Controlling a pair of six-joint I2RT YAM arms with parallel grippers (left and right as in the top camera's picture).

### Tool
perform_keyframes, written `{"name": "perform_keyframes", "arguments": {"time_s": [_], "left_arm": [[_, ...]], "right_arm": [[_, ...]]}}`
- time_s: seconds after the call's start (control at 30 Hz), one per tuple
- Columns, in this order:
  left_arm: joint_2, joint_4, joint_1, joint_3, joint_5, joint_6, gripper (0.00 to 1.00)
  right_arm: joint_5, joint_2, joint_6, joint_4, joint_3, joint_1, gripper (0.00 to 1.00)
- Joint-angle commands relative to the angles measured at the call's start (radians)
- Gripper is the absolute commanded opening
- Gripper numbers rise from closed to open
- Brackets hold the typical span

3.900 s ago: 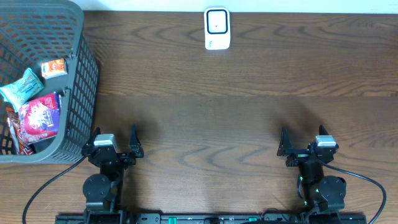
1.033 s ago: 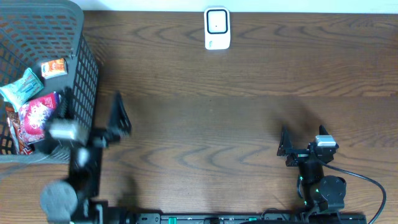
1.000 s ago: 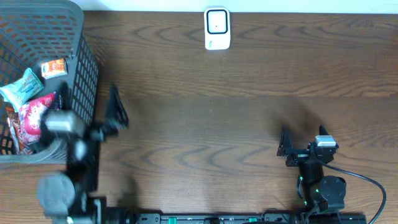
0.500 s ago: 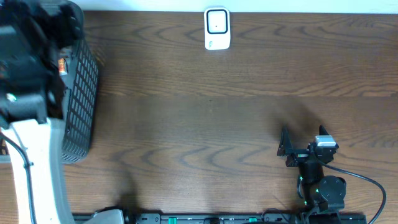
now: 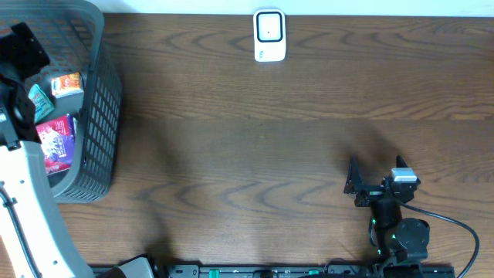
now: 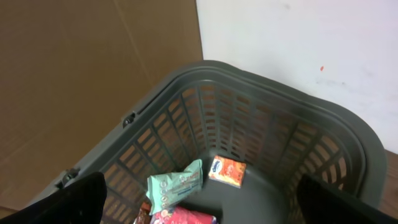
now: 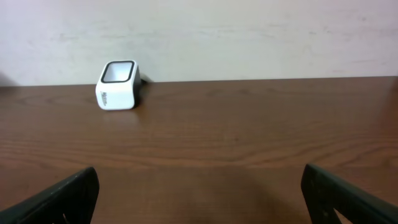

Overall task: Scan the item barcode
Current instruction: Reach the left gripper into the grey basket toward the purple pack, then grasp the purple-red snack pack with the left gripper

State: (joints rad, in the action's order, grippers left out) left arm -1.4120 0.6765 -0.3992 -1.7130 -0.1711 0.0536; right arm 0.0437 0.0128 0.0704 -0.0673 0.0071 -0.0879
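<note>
**Near edge.** Right gripper (image 5: 376, 171): parked low by its base, jaws spread wide, nothing between them, pointing across the table. A black cable (image 5: 455, 224) loops from the base to the right.

**Surface.** Table (image 5: 255, 154): dark brown wood grain with wavy figure and a matt sheen; the right wrist view shows it running level to the far wall.

**Left side.** Basket (image 5: 96, 131): grey plastic with slotted walls and a rounded rim, standing at the table's left edge.
- Red packet (image 5: 55, 143): lies nearest in the basket.
- Teal packet (image 5: 36, 100): just beyond the red packet.
- Orange packet (image 5: 67, 83): small, farthest of the three, lying near the teal one; whether they touch cannot be told.

All three lie loose on the basket floor, gripped by nothing.

Left gripper (image 6: 205, 205): raised above the basket on its white arm, looking down into it. Jaws fully apart and empty, clear of the packets.

**Far edge.** Scanner (image 5: 269, 35): a small white block with a dark-framed window, upright at the table's back edge, well apart from the basket and both grippers.

**Room.** Wall (image 7: 249, 31): plain off-white, directly behind the table. Brown panel (image 6: 74, 74): flat, beside the white wall beyond the basket.
</note>
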Motion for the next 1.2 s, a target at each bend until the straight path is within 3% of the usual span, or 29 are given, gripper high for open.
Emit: {"name": "perform_keyframes", "arguments": {"time_s": [0.0,0.3,0.63,0.77,0.9,1.17], "left_arm": [[0.0,-0.001,-0.009,-0.019,-0.01,0.014,0.98],[-0.089,0.006,-0.153,-0.019,-0.031,-0.111,0.98],[-0.212,0.161,-0.184,-0.008,0.173,-0.119,0.98],[-0.296,0.229,-0.184,-0.008,0.13,-0.124,0.98],[-0.372,0.291,-0.184,-0.008,-0.011,-0.267,0.98],[-0.499,0.377,-0.174,-0.008,0.047,-0.202,0.98]], "right_arm": [[0.0,-0.003,-0.008,-0.004,-0.002,0.002,0.99],[0.0,-0.003,-0.008,-0.004,-0.002,0.002,0.99],[0.0,-0.003,-0.008,-0.004,-0.002,0.002,0.99],[0.0,-0.003,-0.008,-0.004,-0.002,0.002,0.99],[0.0,-0.003,-0.008,-0.004,-0.002,0.002,0.99],[0.0,-0.003,-0.008,-0.004,-0.002,0.002,0.99]]}}
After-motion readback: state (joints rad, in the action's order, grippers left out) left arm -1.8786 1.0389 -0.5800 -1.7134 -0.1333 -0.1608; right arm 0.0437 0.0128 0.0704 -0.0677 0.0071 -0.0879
